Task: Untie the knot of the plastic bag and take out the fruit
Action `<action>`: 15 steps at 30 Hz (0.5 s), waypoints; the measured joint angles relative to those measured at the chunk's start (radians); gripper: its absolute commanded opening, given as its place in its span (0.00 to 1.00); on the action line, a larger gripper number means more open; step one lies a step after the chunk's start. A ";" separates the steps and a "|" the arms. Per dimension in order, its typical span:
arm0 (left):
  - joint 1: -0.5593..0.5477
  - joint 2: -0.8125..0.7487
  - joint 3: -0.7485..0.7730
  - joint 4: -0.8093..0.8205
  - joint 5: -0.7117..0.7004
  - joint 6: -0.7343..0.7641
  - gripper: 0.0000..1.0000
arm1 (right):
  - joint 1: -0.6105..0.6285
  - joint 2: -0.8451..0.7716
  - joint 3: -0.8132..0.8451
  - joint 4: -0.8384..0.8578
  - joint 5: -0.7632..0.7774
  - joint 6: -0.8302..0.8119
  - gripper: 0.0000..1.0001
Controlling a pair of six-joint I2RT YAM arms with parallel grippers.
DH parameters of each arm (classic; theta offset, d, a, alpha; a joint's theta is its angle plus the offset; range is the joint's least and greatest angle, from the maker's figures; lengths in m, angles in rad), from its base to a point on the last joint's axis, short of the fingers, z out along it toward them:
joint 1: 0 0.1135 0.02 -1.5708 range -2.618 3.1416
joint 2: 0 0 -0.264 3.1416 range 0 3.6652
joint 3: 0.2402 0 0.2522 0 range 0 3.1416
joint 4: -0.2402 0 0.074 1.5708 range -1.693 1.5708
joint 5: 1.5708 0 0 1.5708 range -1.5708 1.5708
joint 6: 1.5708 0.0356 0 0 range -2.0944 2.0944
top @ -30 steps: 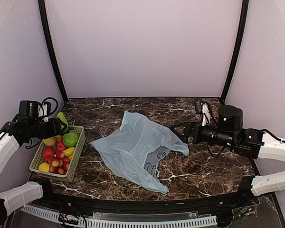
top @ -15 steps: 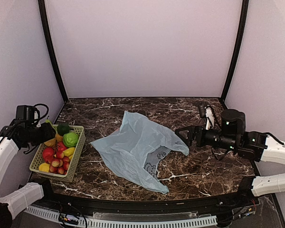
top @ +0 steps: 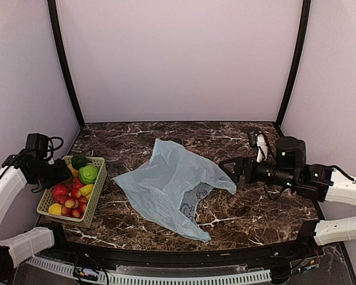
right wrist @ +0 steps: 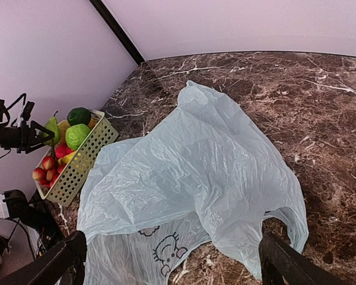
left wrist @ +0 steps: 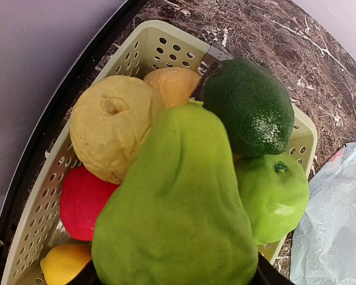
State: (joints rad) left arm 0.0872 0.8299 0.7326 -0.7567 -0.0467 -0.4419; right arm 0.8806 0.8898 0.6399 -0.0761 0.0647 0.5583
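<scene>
The plastic bag (top: 166, 184) lies flat and slack on the marble table; no knot shows, and its dark cat print faces the front (right wrist: 172, 252). My left gripper (left wrist: 175, 279) is shut on a green pear (left wrist: 178, 202) just above the basket (left wrist: 166, 35) at the far left. The basket holds a round bright green fruit (top: 88, 174), a dark green avocado (left wrist: 249, 107), a pale yellow fruit (left wrist: 110, 124) and small red fruits (top: 71, 199). My right gripper (right wrist: 175, 267) is open and empty, just off the bag's right edge (top: 231, 168).
The basket (top: 98, 190) stands at the table's left edge, against the black frame and the left wall. The bag's left corner reaches close to the basket. Bare marble lies behind and to the right of the bag.
My left gripper has drawn back left and lower over the basket with the pear. My right gripper has backed slightly right, away from the bag. The bag has not moved.
</scene>
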 measured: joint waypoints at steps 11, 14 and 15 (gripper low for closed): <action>0.000 0.051 0.000 -0.028 0.030 -0.001 0.88 | -0.004 0.018 0.000 -0.002 0.001 0.000 0.99; 0.000 0.051 0.000 -0.029 0.032 -0.002 0.97 | -0.005 0.020 0.000 -0.002 0.003 0.000 0.99; 0.000 0.051 0.000 -0.031 0.032 -0.004 0.98 | -0.005 0.022 0.000 -0.002 0.004 0.000 0.99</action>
State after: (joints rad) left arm 0.0872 0.8814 0.7330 -0.7872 -0.0151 -0.4458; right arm 0.8761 0.9119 0.6399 -0.0776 0.0685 0.5583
